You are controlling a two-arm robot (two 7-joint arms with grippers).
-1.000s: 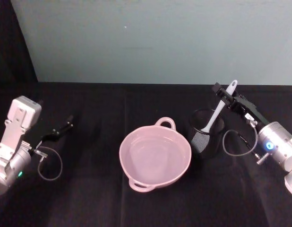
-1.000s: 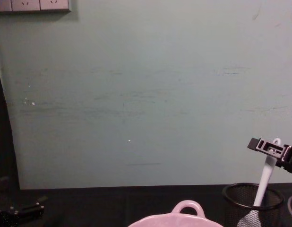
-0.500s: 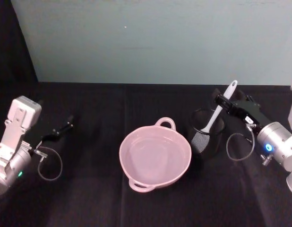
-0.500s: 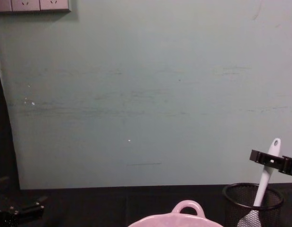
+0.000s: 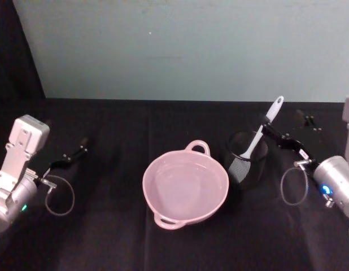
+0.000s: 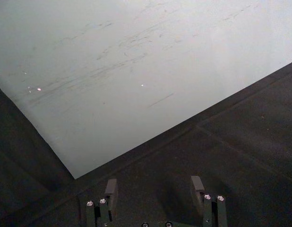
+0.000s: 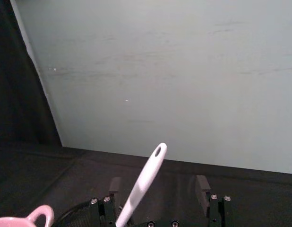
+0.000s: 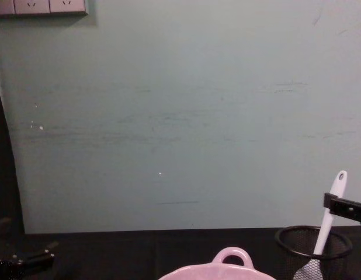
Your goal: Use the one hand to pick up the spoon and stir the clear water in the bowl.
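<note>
So, spoon (image 5: 259, 134) stands tilted in mesh cup (image 5: 246, 158), right of bowl (image 5: 185, 187), handle up. Right gripper (image 7: 158, 187) fingers apart astride the handle (already let go, backing away). Left gripper (image 6: 154, 187) parked far left, fingers apart.

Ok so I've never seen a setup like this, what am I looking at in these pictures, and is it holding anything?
It is a robot with two arms, each ending in a pincer. One picture looks down from its head, one looks across from its chest, and one comes from each wrist. On the black table stand a pink bowl of water and a black mesh cup with a white spoon leaning in it. The right pincer is open, its fingers either side of the spoon's handle, so nothing is held. The left pincer, also open, waits at the table's left side.
</note>
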